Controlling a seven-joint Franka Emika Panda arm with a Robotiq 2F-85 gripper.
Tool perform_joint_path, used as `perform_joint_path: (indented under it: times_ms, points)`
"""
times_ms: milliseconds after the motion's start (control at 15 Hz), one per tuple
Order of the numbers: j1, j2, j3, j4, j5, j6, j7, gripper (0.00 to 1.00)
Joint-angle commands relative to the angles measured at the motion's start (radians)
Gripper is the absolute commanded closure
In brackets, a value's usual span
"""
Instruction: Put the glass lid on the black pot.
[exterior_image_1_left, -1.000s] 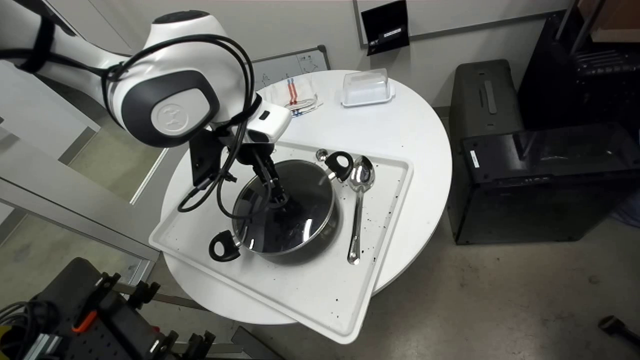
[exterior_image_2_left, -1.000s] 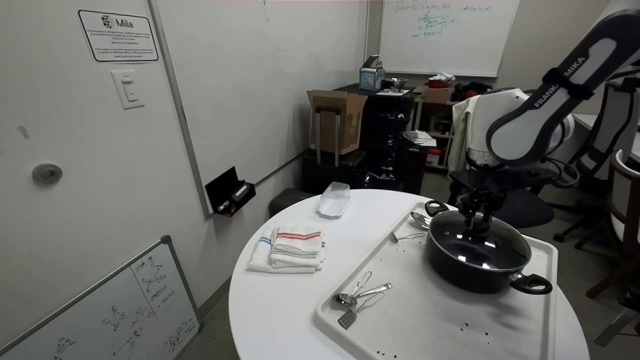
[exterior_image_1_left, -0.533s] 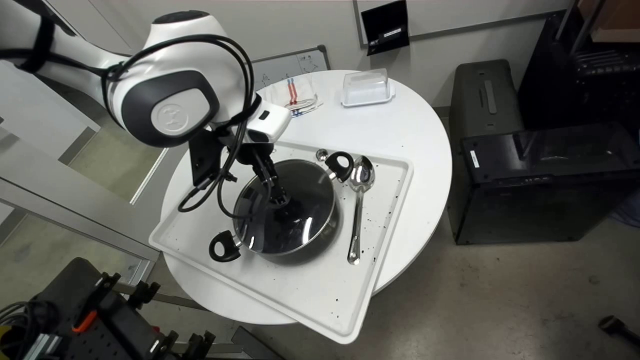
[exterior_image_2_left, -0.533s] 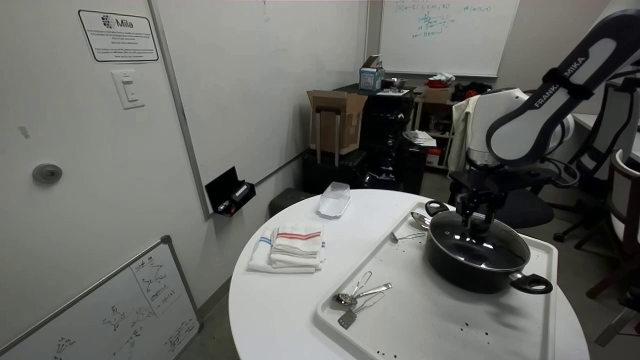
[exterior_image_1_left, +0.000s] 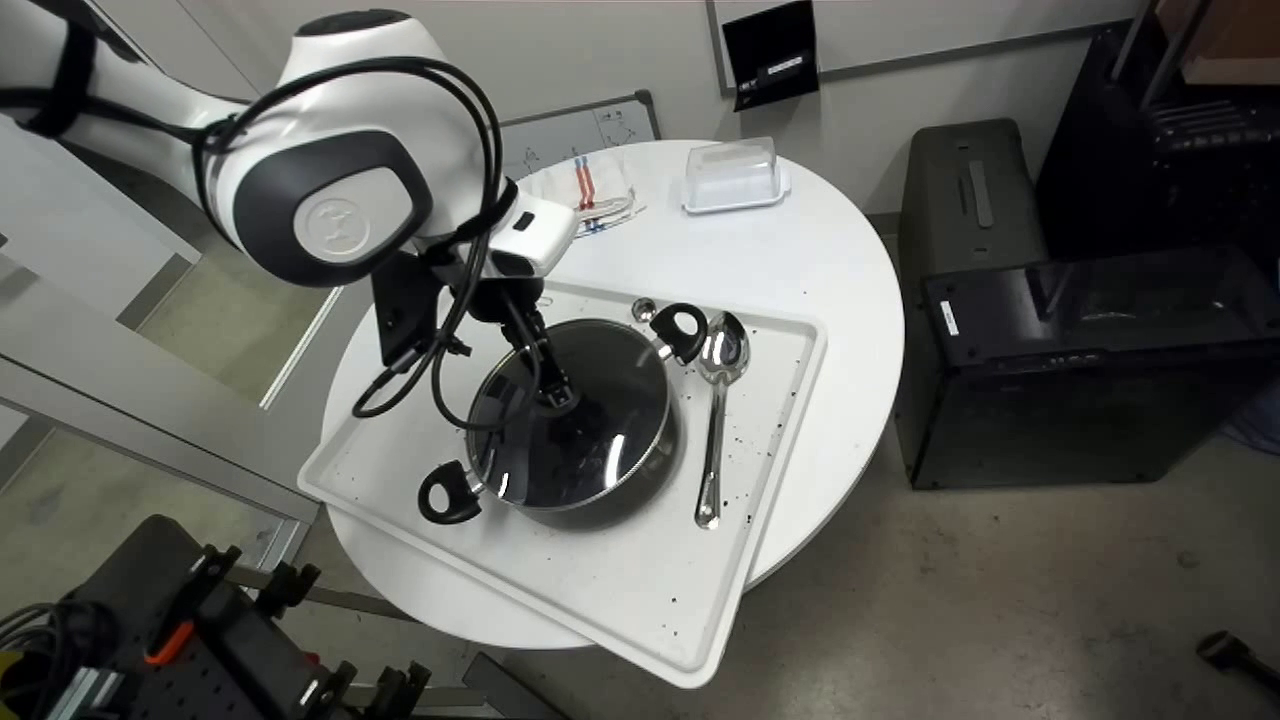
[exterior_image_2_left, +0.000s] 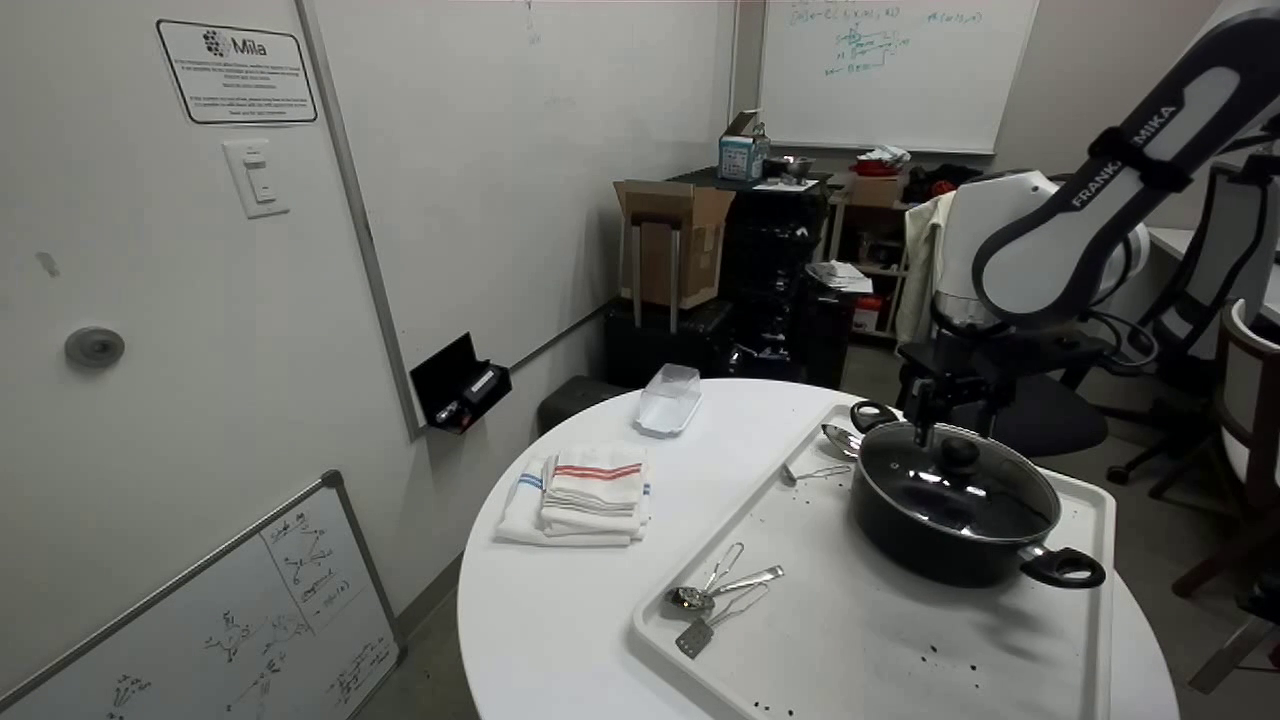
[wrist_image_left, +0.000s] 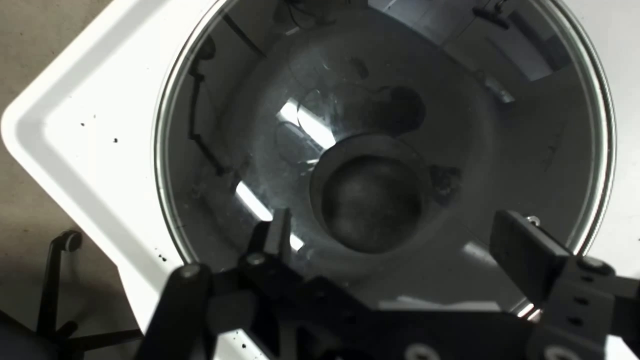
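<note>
Well, I saw the glass lid (exterior_image_2_left: 930, 490) sitting on the black pot (exterior_image_2_left: 925, 555); near the lid's knob (exterior_image_2_left: 960, 453) hung the hand (wrist_image_left: 393, 222), spread wide, gripping nothing.

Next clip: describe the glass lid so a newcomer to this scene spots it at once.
On the round white table lies a white tray bearing a black pot. The glass lid is the dark, see-through, metal-edged disc covering the pot; the black knob at its centre sets it apart from the shiny spoon alongside.
</note>
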Motion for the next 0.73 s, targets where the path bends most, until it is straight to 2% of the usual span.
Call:
perform_joint_path:
  times_ms: [0, 400, 667]
  points:
    - [-0.006, -0.057, 0.008, -0.042, 0.012, -0.022, -0.049, 0.00]
    - [-0.004, -0.158, 0.018, -0.131, 0.006, -0.019, -0.097, 0.00]
    - [0.009, -0.216, 0.020, -0.176, -0.001, -0.026, -0.085, 0.00]
